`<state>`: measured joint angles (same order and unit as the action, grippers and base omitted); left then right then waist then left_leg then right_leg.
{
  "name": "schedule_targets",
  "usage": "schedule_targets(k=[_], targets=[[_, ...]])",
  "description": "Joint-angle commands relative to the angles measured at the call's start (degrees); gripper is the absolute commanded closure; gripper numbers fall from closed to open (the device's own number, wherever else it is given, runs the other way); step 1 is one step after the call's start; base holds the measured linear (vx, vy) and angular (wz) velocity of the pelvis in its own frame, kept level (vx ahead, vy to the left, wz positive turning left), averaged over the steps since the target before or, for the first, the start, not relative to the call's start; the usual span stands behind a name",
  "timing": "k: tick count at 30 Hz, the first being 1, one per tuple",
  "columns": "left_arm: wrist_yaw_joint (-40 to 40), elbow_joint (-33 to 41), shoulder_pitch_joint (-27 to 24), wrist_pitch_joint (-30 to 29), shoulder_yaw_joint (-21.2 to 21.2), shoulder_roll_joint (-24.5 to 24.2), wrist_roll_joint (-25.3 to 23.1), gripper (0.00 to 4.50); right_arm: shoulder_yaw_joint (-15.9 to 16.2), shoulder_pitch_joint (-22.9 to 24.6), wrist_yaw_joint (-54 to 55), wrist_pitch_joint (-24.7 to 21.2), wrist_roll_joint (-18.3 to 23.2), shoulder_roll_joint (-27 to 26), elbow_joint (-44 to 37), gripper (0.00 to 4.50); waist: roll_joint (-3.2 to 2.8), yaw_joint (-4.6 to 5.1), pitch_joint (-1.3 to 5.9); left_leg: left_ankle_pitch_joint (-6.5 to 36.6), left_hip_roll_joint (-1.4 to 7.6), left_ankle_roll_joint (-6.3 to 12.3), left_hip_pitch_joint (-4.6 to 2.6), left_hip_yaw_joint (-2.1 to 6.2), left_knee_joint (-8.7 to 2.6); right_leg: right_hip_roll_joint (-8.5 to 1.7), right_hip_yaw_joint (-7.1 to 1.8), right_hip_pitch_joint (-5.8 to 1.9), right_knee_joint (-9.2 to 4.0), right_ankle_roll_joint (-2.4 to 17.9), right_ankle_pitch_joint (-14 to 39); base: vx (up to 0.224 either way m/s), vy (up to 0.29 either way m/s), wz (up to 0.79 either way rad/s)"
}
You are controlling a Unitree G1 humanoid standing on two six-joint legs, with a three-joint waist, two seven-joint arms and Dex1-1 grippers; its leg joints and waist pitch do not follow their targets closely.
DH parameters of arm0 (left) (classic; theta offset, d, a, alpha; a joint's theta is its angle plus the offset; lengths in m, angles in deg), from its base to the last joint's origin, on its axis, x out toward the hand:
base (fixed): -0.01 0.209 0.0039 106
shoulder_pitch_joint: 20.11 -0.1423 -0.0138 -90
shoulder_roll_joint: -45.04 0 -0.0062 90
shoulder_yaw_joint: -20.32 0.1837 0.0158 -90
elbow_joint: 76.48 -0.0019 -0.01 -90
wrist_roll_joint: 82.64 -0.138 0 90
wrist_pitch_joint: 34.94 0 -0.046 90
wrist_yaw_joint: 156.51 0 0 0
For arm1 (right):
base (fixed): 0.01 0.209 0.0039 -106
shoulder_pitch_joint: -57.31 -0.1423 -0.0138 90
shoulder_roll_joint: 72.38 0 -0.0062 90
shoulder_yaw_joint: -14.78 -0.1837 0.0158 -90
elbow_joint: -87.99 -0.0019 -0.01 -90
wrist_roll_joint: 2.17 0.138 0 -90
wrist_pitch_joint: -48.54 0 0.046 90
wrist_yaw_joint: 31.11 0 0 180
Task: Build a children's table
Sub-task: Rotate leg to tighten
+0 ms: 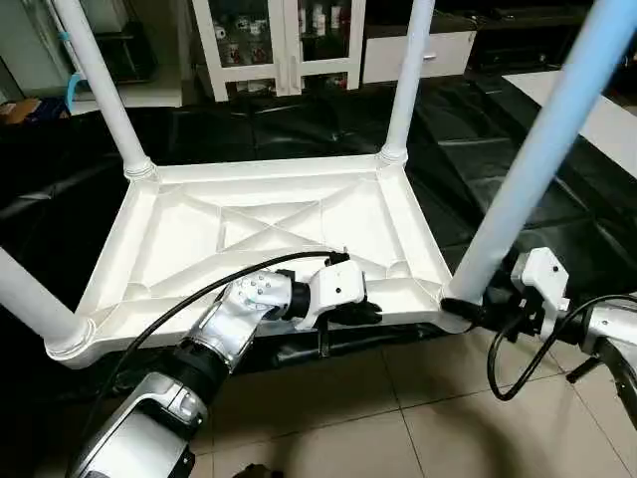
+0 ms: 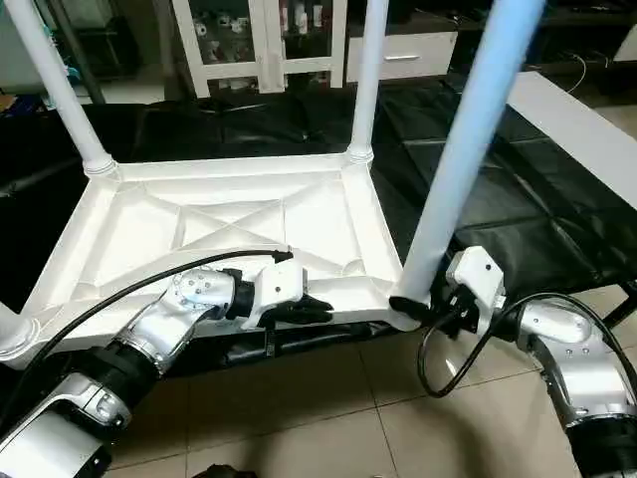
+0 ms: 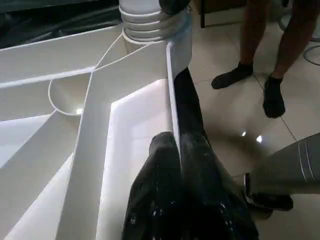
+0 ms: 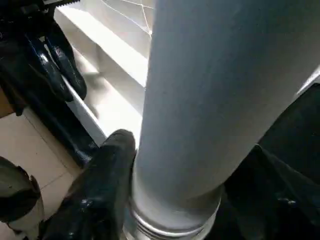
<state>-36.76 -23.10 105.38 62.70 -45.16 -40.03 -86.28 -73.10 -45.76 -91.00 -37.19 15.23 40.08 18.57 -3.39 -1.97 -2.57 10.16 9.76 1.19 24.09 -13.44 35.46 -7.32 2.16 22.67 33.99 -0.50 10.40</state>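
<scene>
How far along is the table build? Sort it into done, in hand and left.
Done: four legs stand in the upturned top. In hand: the left gripper pinches the near rim; the right gripper clasps the near right leg at its base. Left: tightening it, perhaps, then turning the table over.

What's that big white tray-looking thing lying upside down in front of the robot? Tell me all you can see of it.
It is the table top, white plastic by its look, lying underside up on black sheeting. Raised ribs cross it in an X inside a rim. A white tubular leg stands in each corner socket. The left gripper is shut on the near rim. The right gripper has a finger on each side of the base of the near right leg.
</scene>
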Motion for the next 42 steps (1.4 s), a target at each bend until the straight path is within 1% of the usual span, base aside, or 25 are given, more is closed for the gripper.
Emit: schedule_targets(k=[1, 5, 8, 9, 10, 12, 13, 14, 16, 17, 18, 19, 20, 22, 23, 24, 25, 27, 29, 33, 35, 37, 39, 40, 42], targets=[[-1.8, 0.7, -0.8, 0.2, 1.6, -0.1, -1.1, 4.5, -0.5, -0.4, 0.1, -0.5, -1.0, 0.5, 0.4, 2.2, 1.42, 0.36, 3.91, 17.4, 3.65, 3.3, -2.67, 2.45, -5.19, -1.42, -0.92, -1.28, -3.95, 12.9, 10.9, 0.0, 0.0, 0.0], [-1.5, 0.5, -0.6, 0.0, 1.6, -0.1, -1.3, 4.5, -0.8, -1.4, 4.3, -1.1, -2.7, -0.9, 1.7, 2.32, 1.4, 0.41, 3.84, 17.3, 3.66, 3.46, -2.65, 2.42, -5.22, -1.4, -0.91, -1.22, -3.94, 13.1, 10.7, 0.0, 0.0, 0.0], [-0.7, 0.2, -0.4, -0.1, 1.5, 0.1, -1.7, 4.5, -0.9, -2.1, 7.1, -1.4, -4.0, -1.7, 2.9, 2.36, 1.58, 0.78, 3.61, 19.5, 3.58, 2.45, -2.61, 2.49, -5.37, -1.47, -0.91, -1.07, -4.32, 12.3, 14.7, 0.0, 0.0, 0.0], [2.3, -1.4, 0.7, -0.4, 1.3, 0.7, -3.0, 4.5, -1.7, -3.6, 13.3, -3.0, -5.5, -3.6, 5.3, 2.37, 1.62, 0.78, 3.57, 19.8, 3.62, 2.19, -2.66, 2.51, -5.41, -1.49, -0.94, -1.02, -4.39, 12.0, 15.5, 0.0, 0.0, 0.0], [5.6, -3.2, 2.0, -1.0, 1.0, 1.3, -4.4, 4.5, -2.6, -5.0, 19.3, -4.5, -6.6, -5.6, 7.5, 2.37, 1.25, 1.23, 3.47, 20.5, 3.43, 1.09, -2.62, 2.57, -5.52, -1.27, -0.91, -0.66, -4.34, 11.8, 16.5, 0.0, 0.0, 0.0], [8.4, -4.7, 3.1, -2.3, 0.9, 1.8, -5.6, 4.5, -3.1, -6.0, 23.3, -5.8, -7.1, -7.2, 8.6, 2.38, 1.51, 2.18, 3.48, 22.4, 3.2, -0.87, -2.42, 2.85, -5.75, -1.1, -0.69, -0.72, -4.43, 10.6, 18.8, 0.0, 0.0, 0.0], [11.7, -6.4, 4.4, -3.6, 0.5, 2.7, -6.4, 4.5, -3.6, -7.2, 27.6, -6.8, -7.6, -9.1, 9.8, 2.38, 1.41, 2.44, 3.39, 24.0, 3.19, -1.75, -2.84, 2.79, -5.73, -1.08, -0.77, -0.21, -4.68, 10.1, 20.2, 0.0, 0.0, 0.0], [16.6, -9.1, 6.5, -6.4, -0.6, 4.6, -6.8, 4.5, -4.2, -9.4, 34.5, -8.3, -8.3, -12.4, 12.0, 2.39, 1.07, 2.71, 3.47, 24.7, 3.08, -2.35, -2.84, 2.93, -5.73, -1.16, -0.78, -0.26, -4.77, 10.0, 20.5, 0.0, 0.0, 0.0], [20.5, -10.9, 8.1, -8.5, -1.8, 6.4, -6.5, 4.5, -4.5, -11.3, 39.5, -8.8, -8.8, -14.9, 14.0, 2.4, 1.29, 3.11, 3.6, 24.5, 3.03, -2.72, -2.72, 2.99, -5.79, -1.13, -0.74, -0.33, -4.78, 10.0, 19.5, 0.0, 0.0, 0.0], [29.4, -15.2, 11.9, -13.4, -5.2, 10.8, -4.8, 4.5, -5.2, -16.6, 50.7, -8.8, -9.5, -20.8, 20.3, 2.4, 0.85, 3.84, 3.85, 23.2, 2.73, -3.32, -2.74, 2.79, -5.51, -1.0, -0.8, 0.09, -4.17, 11.1, 16.5, 0.0, 0.0, 0.0], [30.5, -15.7, 12.4, -13.9, -5.6, 11.4, -4.5, 4.5, -5.2, -17.4, 52.1, -8.6, -9.5, -21.6, 21.1, 2.42, 1.01, 4.3, 3.82, 22.9, 2.6, -3.32, -2.46, 2.89, -5.59, -1.04, -0.79, -0.07, -4.35, 11.4, 16.0, 0.0, 0.0, 0.0], [33.7, -17.5, 14.0, -15.1, -7.1, 13.3, -3.5, 4.5, -5.6, -20.1, 57.0, -7.7, -9.8, -24.3, 24.2, 2.42, 1.06, 4.29, 4.27, 19.9, 2.55, -2.96, -2.16, 3.03, -5.41, -1.14, -0.58, -0.69, -4.03, 11.8, 12.8, 0.0, 0.0, 0.0], [35.2, -18.5, 14.8, -15.2, -7.6, 14.2, -3.2, 4.5, -5.3, -21.9, 59.6, -6.9, -10.3, -25.8, 26.1, 2.46, 0.68, 4.0, 4.43, 16.8, 2.43, -1.22, -2.12, 2.85, -5.07, -1.22, -0.53, -0.8, -4.0, 12.5, 8.5, 0.0, 0.0, 0.0], [37.1, -19.8, 15.9, -15.1, -8.4, 15.3, -3.0, 4.5, -5.0, -24.1, 62.6, -5.9, -11.0, -27.5, 28.5, 2.48, 0.84, 4.14, 4.63, 13.9, 2.26, 1.1, -1.84, 2.69, -4.63, -1.16, -0.44, -1.17, -3.57, 13.6, 3.8, 0.035, -0.006, 0.0], [39.7, -21.3, 17.2, -14.9, -9.5, 16.5, -2.8, 4.5, -4.4, -27.1, 66.3, -4.6, -11.9, -29.5, 31.5, 2.5, 0.63, 4.23, 5.07, 6.9, 2.09, 5.11, -1.58, 2.54, -3.83, -1.19, -0.27, -1.55, -2.57, 15.4, -4.7, 0.07, -0.012, 0.01], [41.0, -22.0, 17.8, -14.7, -9.9, 16.9, -3.0, 4.5, -4.1, -28.5, 67.9, -4.1, -12.5, -30.3, 32.8, 2.5, 0.74, 4.13, 5.31, 4.4, 2.09, 6.52, -1.55, 2.62, -3.65, -1.21, -0.17, -1.92, -2.35, 15.8, -7.3, 0.061, -0.016, 0.01], [41.9, -22.4, 18.2, -14.6, -10.3, 17.0, -3.0, 4.5, -4.0, -29.6, 69.2, -3.7, -13.0, -30.9, 33.7, 2.5, 0.9, 3.96, 5.67, 0.0, 2.03, 9.41, -1.56, 2.54, -2.97, -1.23, -0.13, -1.88, -1.77, 16.7, -11.7, 0.0, 0.0, 0.0], [42.7, -22.9, 18.4, -14.4, -10.7, 16.6, -3.0, 4.5, -4.2, -31.3, 71.0, -2.7, -13.9, -31.3, 35.1, 2.51, 1.0, 3.57, 5.56, -4.1, 1.98, 13.46, -1.1, 2.48, -2.51, -1.42, -0.05, -1.95, -1.36, 17.0, -14.6, 0.0, 0.0, 0.0], [43.0, -23.6, 18.3, -14.5, -11.1, 16.0, -3.1, 4.5, -4.7, -32.2, 71.8, -1.6, -14.3, -31.4, 36.4, 2.51, 0.94, 3.24, 5.22, -3.2, 2.32, 14.47, -1.23, 2.41, -2.58, -1.46, 0.07, -1.8, -1.79, 16.7, -9.6, 0.0, 0.0, 0.0], [42.9, -24.7, 18.1, -14.0, -11.4, 15.0, -3.2, 4.5, -6.7, -33.2, 68.6, 2.6, -12.3, -32.2, 37.9, 2.51, 0.54, 2.97, 4.79, 2.3, 2.69, 12.03, -1.74, 2.32, -3.17, -1.22, 0.1, -1.53, -2.55, 16.3, -1.7, 0.0, 0.0, 0.0], [41.4, -25.3, 18.1, -12.5, -11.3, 14.5, -3.3, 4.5, -5.2, -33.0, 63.9, 5.5, -12.7, -32.0, 37.1, 2.51, 0.77, 2.98, 4.81, 3.3, 2.77, 10.99, -1.7, 2.4, -3.33, -1.11, 0.07, -1.72, -2.39, 16.2, -2.1, 0.0, 0.0, 0.0], [39.4, -25.1, 17.8, -11.0, -10.8, 14.2, -3.2, 4.5, -4.4, -32.3, 61.7, 6.7, -12.9, -31.5, 35.9, 1.96, 0.79, 2.97, 4.91, 2.5, 2.73, 11.16, -1.72, 2.34, -3.19, -1.16, 0.0, -1.7, -2.21, 16.4, -3.4, 0.0, 0.0, 0.0], [35.8, -24.2, 16.8, -8.7, -10.1, 13.5, -3.1, 4.5, -3.8, -30.0, 57.8, 7.7, -12.3, -30.6, 32.3, 1.74, 0.9, 2.99, 4.9, 1.0, 2.52, 12.69, -1.16, 2.44, -2.97, -1.42, 0.06, -2.12, -1.96, 16.2, -5.6, 0.0, 0.0, 0.0], [30.8, -22.8, 15.0, -6.6, -9.2, 12.3, -2.9, 4.5, -2.9, -25.9, 53.6, 8.7, -12.0, -28.5, 26.5, 1.62, 0.89, 2.95, 4.87, 0.6, 2.59, 13.47, -1.21, 2.43, -2.89, -1.47, 0.06, -2.05, -1.96, 15.7, -6.2, 0.0, 0.0, 0.0], [28.9, -21.9, 14.1, -5.6, -8.7, 11.6, -3.0, 4.5, -2.5, -23.6, 51.4, 8.6, -11.5, -27.3, 23.2, 1.5, 0.65, 2.65, 4.98, -0.6, 2.8, 14.41, -1.6, 2.42, -2.68, -1.36, 0.01, -1.82, -1.84, 16.2, -7.8, 0.0, 0.0, 0.0]])
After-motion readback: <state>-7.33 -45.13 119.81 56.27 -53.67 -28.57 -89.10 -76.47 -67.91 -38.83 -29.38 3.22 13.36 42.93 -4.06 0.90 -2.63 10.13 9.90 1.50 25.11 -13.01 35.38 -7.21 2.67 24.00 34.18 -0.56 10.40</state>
